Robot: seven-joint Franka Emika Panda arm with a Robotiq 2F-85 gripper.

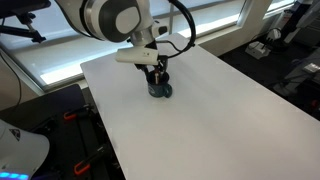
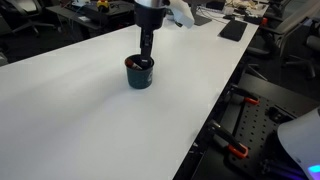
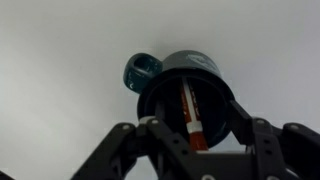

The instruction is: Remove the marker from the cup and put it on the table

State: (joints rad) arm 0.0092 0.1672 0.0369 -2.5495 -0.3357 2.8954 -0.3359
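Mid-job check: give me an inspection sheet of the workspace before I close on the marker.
Surface: white table, plain.
Job's things: dark cup upright; marker inside it, red side showing.
Clutter: black flat object, cables and small items at the table's far end.
Grippers: gripper open at the cup mouth, fingers either side of the marker; contact cannot be told.
Cables: black cable looping off the arm.
Surroundings: bright window; dark equipment with orange parts beside the table.

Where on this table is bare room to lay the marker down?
The table is bare on every side of the cup, save for a few things at the far end. In an exterior view, the widest stretch runs from the cup to the table's near edge. The cup's mouth is crowded: the open gripper straddles the marker.
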